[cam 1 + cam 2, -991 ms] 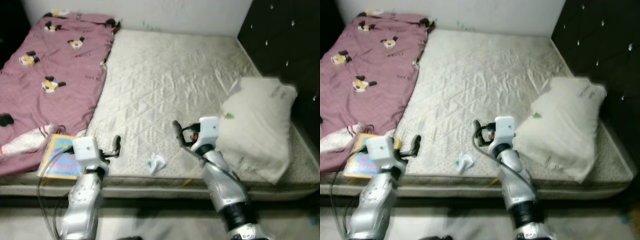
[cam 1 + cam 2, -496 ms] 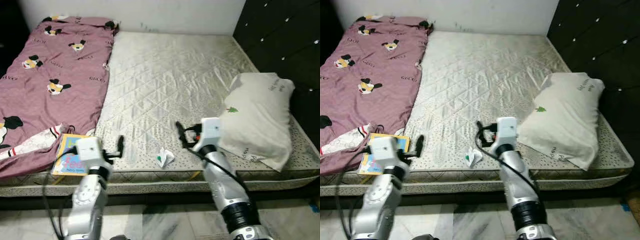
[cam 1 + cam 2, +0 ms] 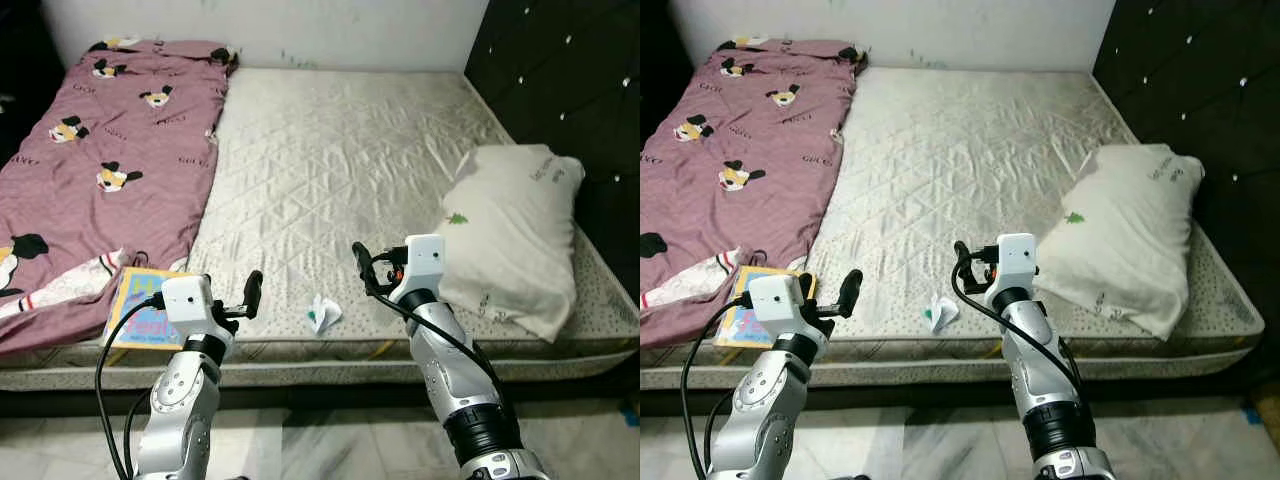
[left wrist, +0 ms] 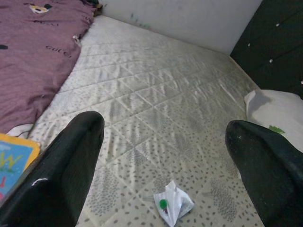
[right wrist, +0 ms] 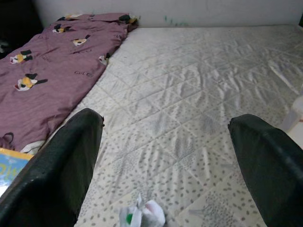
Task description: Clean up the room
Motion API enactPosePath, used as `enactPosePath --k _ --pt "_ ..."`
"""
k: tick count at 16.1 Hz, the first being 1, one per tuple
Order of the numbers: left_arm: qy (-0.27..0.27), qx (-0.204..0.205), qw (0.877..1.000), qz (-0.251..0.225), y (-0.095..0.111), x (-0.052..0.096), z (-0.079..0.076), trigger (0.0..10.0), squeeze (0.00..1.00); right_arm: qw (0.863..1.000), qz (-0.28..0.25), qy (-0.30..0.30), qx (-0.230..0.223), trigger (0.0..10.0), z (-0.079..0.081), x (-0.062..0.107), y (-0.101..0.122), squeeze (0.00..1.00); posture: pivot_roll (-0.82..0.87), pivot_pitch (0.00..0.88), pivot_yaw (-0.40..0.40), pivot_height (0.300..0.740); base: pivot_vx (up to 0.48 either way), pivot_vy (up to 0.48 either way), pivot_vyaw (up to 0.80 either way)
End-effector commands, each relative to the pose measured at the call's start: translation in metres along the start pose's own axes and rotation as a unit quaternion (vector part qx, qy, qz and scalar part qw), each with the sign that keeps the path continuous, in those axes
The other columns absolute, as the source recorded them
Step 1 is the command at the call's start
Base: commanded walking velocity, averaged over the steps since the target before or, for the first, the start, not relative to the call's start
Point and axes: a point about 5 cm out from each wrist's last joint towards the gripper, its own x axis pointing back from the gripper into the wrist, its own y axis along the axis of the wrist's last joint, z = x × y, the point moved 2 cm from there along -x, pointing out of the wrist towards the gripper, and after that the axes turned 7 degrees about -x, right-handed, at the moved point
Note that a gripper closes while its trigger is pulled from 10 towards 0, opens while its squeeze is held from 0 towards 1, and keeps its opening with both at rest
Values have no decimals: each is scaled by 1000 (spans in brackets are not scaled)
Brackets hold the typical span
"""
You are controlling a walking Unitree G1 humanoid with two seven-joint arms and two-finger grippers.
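A: What does the tissue (image 3: pixel 321 312) look like?

B: One small, crumpled white wad with a green spot on it. It lies low in the frame, just left of centre, on the bare mattress (image 3: pixel 330 170) near its front edge.

A: Where are the claws?

B: Two of them, both raised over that front edge. The left claw (image 3: pixel 252 293) sits lower left, the right claw (image 3: pixel 360 264) lower centre, and the tissue lies between them, touching neither. In each wrist view the two black fingers (image 4: pixel 71 161) stand wide apart with nothing held; the right claw's fingers (image 5: pixel 64 161) frame the wad from above.

A: What else is on the bed?

B: One white pillow (image 3: pixel 515 240) at the right of the frame, against the dark padded headboard (image 3: pixel 570 90). One pink blanket (image 3: pixel 95 170) with cartoon prints covers the left side. One colourful book (image 3: pixel 135 310) lies at lower left, partly beside the blanket's edge, just beside the left claw's white housing.
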Motion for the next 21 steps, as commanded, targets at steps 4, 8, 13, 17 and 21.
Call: enactPosePath --k 4,8,13,17,21 --pt "-6 -1 1000 -7 4 0 -1 10000 0 1000 -7 0 2 10000 -3 -1 5 0 77 97 -51 740 325 0 0" --pt "-8 -3 1000 -9 4 1 -1 10000 0 1000 -6 -1 2 10000 -2 -1 4 0 79 97 -48 740 305 0 0" --pt "-3 1 1000 -6 3 1 -1 10000 0 1000 -3 -5 2 10000 -5 1 2 0 79 97 -48 740 63 0 0" --pt "4 -2 1000 -2 2 0 0 10000 0 1000 -4 -7 0 10000 -6 0 3 0 76 106 -48 740 0 0 0" --pt "10 -4 1000 1 1 0 1 10000 0 1000 -2 -6 -6 10000 -4 1 2 0 74 109 -47 740 0 0 -375"
